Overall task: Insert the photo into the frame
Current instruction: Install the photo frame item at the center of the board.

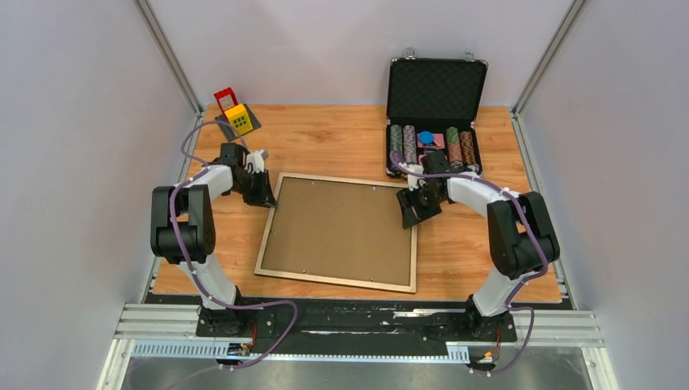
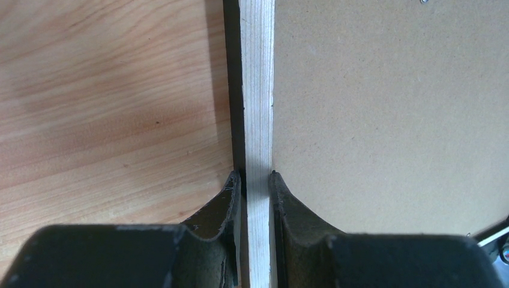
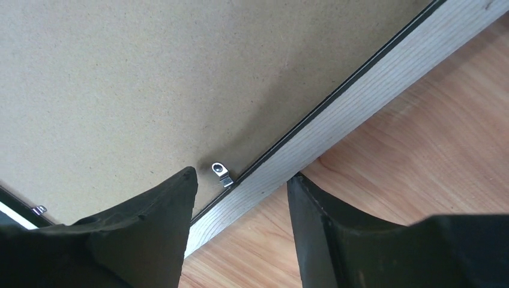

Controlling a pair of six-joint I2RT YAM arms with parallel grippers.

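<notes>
The frame point(image 1: 269, 219) lies flat mid-table, pale wood rails up, with a brown backing board point(image 1: 341, 230) filling its opening. The photo is hidden from every view. My left gripper point(image 1: 262, 188) is shut on the frame's left rail point(image 2: 257, 108) near the far-left corner, one finger on each side of the wood. My right gripper point(image 1: 418, 207) hovers open over the frame's right rail point(image 3: 336, 129) near the far-right corner; its fingers straddle the rail apart from it. A small metal retaining tab point(image 3: 221, 173) sits on the board beside that rail.
An open black chip case point(image 1: 436, 93) with rows of chips stands at the back right, just behind the right arm. A red and yellow toy point(image 1: 234, 112) on a grey pad sits at the back left. White walls close in both sides.
</notes>
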